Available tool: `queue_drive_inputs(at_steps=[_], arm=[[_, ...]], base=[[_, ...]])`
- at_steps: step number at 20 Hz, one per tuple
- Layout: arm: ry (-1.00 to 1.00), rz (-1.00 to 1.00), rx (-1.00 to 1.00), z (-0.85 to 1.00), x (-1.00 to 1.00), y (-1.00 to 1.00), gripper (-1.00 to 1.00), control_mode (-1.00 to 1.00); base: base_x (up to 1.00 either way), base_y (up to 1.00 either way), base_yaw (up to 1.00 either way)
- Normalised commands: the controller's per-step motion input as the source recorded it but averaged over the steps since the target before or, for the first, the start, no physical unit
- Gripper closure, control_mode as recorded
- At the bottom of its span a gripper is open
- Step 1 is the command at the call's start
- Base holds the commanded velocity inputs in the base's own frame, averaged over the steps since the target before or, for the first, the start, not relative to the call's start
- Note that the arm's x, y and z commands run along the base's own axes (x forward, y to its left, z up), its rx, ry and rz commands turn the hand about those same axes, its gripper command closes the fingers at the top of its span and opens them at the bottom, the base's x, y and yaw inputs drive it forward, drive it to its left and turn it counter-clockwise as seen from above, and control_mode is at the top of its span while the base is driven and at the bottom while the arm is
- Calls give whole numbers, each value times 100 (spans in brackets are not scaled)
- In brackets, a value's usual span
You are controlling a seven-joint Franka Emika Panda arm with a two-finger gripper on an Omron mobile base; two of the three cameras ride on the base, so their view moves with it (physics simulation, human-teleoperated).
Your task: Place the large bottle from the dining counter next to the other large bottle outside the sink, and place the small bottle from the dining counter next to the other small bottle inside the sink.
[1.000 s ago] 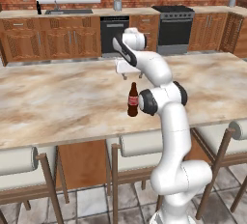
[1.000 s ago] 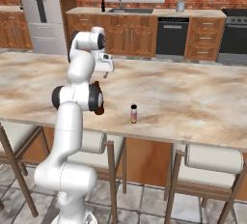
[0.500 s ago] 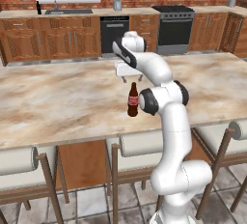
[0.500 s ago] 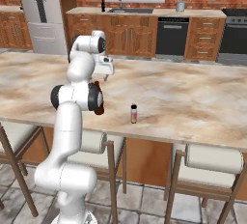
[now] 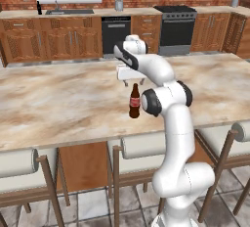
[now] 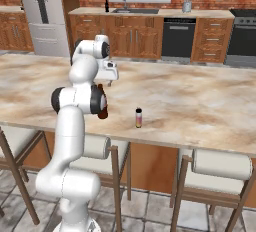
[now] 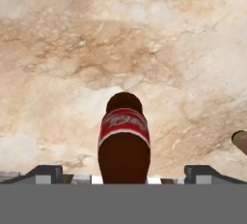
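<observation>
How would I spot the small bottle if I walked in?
Find the long marble dining counter with stools along it. Near its front edge stands the small bottle, upright and alone, much shorter and paler than the dark, red-labelled large bottle by the robot's arm.

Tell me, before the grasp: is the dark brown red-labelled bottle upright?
Upright: the dark brown red-labelled bottle stands neck-up on the marble dining counter.

Lighting even and bright, rendered, no glare. Soft faint shadow on the counter (image 5: 58,103) below the gripper (image 5: 131,77). Textures slightly blurred; edges undistorted.
</observation>
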Motion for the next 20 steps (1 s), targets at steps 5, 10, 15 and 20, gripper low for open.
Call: queue_drive_inputs(at_steps=[5, 10, 15, 20], arm=[[0, 0, 0, -13, -7, 0, -100, -100], [0, 0, 0, -2, -10, 0, -100, -100], [0, 0, 0, 0, -3, 0, -100, -100], [0, 0, 0, 0, -4, 0, -100, -100]], base=[[0, 0, 0], [0, 0, 0], [0, 0, 0], [0, 0, 0]])
